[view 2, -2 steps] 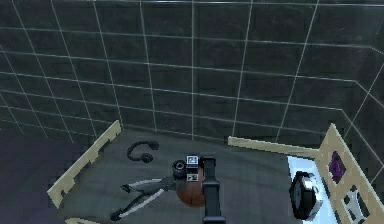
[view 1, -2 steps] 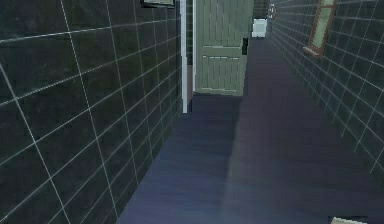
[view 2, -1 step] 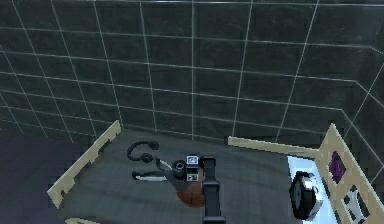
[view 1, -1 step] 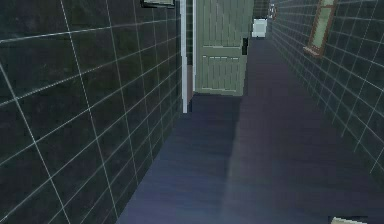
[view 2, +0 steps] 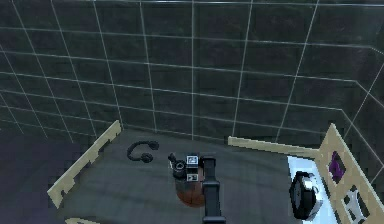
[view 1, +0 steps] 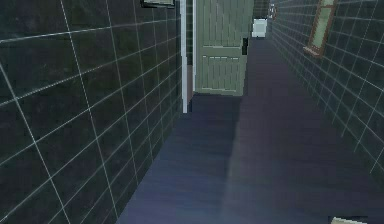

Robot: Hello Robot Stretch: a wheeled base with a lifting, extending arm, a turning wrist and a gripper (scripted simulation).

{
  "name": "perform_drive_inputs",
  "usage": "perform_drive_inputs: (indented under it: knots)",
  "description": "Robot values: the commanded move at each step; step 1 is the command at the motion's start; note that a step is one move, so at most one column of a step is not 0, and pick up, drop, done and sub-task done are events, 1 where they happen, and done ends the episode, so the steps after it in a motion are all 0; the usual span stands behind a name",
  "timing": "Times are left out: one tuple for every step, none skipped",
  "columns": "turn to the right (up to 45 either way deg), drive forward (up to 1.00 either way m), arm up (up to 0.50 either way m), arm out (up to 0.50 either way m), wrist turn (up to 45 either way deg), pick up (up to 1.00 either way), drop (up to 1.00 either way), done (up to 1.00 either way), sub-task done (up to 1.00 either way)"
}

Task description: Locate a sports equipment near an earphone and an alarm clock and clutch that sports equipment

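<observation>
In the arm side view the dark arm (view 2: pixel 213 198) rises from the bottom edge over a dark grey surface with a pale wooden rim (view 2: pixel 88 162). The gripper (view 2: pixel 179 172) sits by its two white squares. A brownish-red rounded thing (view 2: pixel 186 190) lies on the surface right at the gripper, so I cannot tell whether the gripper holds anything. A dark curved earphone-like shape (view 2: pixel 141 152) lies on the surface to the left of it. At the right, a dark rounded object (view 2: pixel 303 195) rests on a white patch (view 2: pixel 312 170).
A dark tiled wall (view 2: pixel 200 70) backs the surface. A wooden board with a purple patch (view 2: pixel 338 168) stands at the right. In the forward view a narrow corridor with a dark blue floor (view 1: pixel 250 160) leads between tiled walls to a pale green door (view 1: pixel 222 45).
</observation>
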Motion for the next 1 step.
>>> perform_drive_inputs:
  knots:
    - [0.0, 0.0, 0.0, 0.0, 12.0, 0.0, 0.0, 0.0, 0.0]
